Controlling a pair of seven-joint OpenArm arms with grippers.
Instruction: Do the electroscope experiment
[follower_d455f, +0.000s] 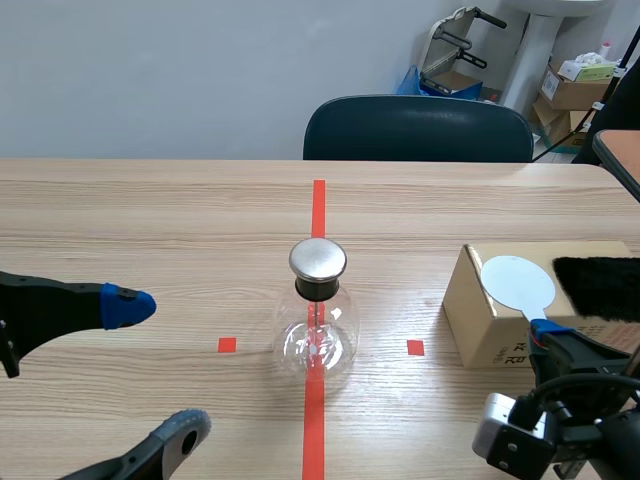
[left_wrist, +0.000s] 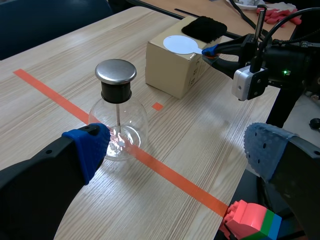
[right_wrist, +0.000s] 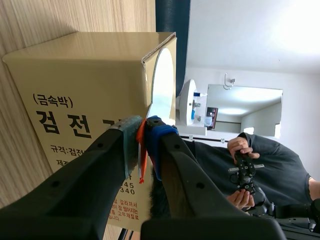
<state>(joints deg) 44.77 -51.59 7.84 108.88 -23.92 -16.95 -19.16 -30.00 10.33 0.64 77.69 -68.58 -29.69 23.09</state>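
Electroscope: a round glass flask with a black neck and a flat metal cap. It stands upright in the middle of the table, on the long tape line, apart from both pincers.
Handling of the flask: it looks light, stiff and fragile. The glass belly is probably slippery, so the black neck under the cap seems the safer place to hold. For the experiment it likely needs no lifting; only the cap must be approached.
Charging disc: a thin white disc on a flat orange handle. It lies on top of the cardboard box near the right edge of the table, beside a black fur cloth. It seems very light, and the thin handle may turn between the pads.
Right pincer: closed on the orange handle, the pads almost meeting.
Left pincer: wide open, holding and touching nothing, between the left edge of the table and the flask.
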